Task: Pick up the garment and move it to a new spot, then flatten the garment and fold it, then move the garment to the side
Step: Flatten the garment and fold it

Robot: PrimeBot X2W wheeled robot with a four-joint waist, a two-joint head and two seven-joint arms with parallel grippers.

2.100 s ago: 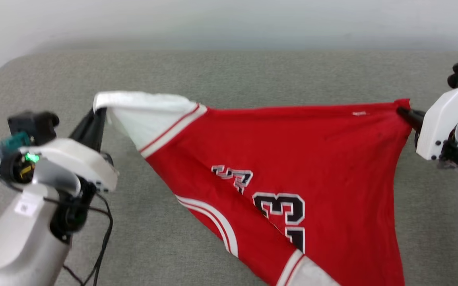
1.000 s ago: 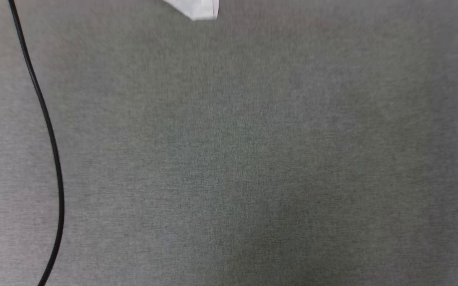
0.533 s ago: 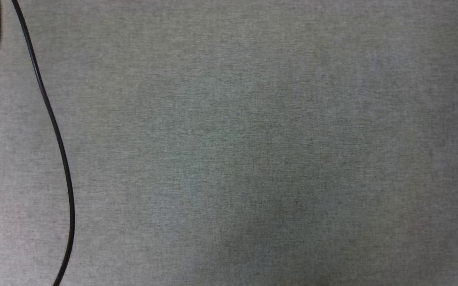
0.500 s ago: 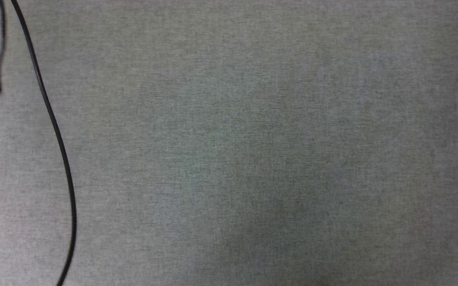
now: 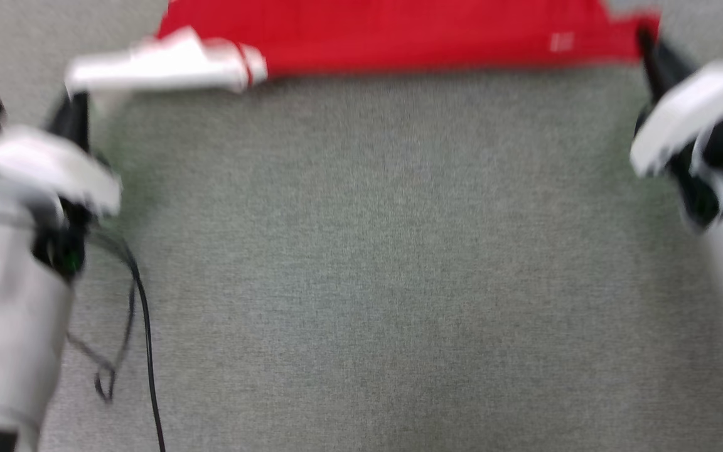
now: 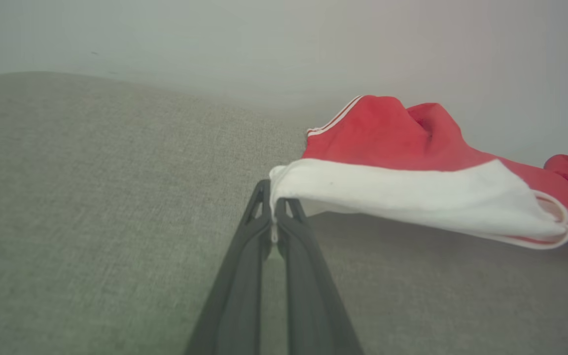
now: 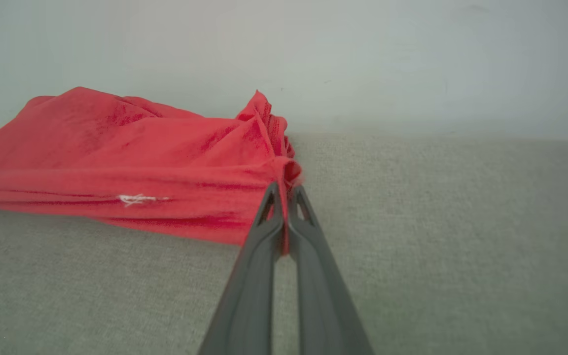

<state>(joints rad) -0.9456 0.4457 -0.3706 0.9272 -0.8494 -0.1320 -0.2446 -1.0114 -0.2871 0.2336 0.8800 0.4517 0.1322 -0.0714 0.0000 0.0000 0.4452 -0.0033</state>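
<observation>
Grey tabletop [image 5: 374, 263], coarse woven cover. Garment [image 5: 399, 31] strung low near its far side: thin red fabric, rumpled. Left claw [image 6: 275, 197] clenched on the white sleeve [image 6: 402, 197] (at its hem); right claw [image 7: 284, 195] clenched on a bunched red corner. Thin black cable [image 5: 145, 326], lower left.

This looks like a plain indoor test space, more lab than home, though that is not certain. The work surface [image 5: 399, 282] is a wide flat pad covered in grey-green woven cloth, backed by a bare pale wall [image 6: 264, 39], and a loose black cable [image 5: 148, 351] trails across it.
</observation>
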